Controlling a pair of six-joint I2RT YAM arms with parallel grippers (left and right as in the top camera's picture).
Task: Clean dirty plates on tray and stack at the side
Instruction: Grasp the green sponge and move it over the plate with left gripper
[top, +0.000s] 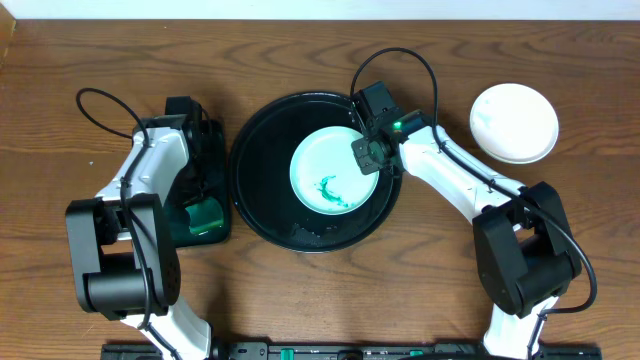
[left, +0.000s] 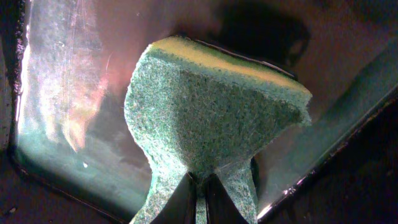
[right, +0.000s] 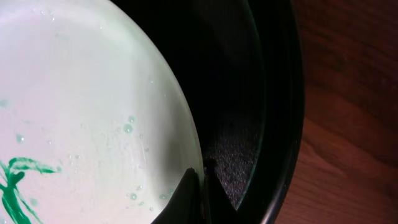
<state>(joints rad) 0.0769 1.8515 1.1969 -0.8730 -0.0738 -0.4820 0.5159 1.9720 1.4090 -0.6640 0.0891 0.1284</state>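
A pale green plate (top: 330, 170) with a green smear lies in the round black tray (top: 262, 195). My right gripper (top: 366, 152) is shut on the plate's right rim; in the right wrist view the jaws (right: 200, 180) pinch the plate's rim (right: 93, 112) over the tray (right: 273, 93). My left gripper (top: 203, 200) is shut on a green and yellow sponge (left: 211, 106) over a small black container (top: 207, 225) holding green liquid. The jaws (left: 199, 193) squeeze the sponge's middle. A clean white plate (top: 514, 122) sits on the table at the right.
The container's wet floor (left: 68, 112) and dark walls surround the sponge. Brown wooden table (top: 60, 150) lies all around. The arm bases stand at the front edge.
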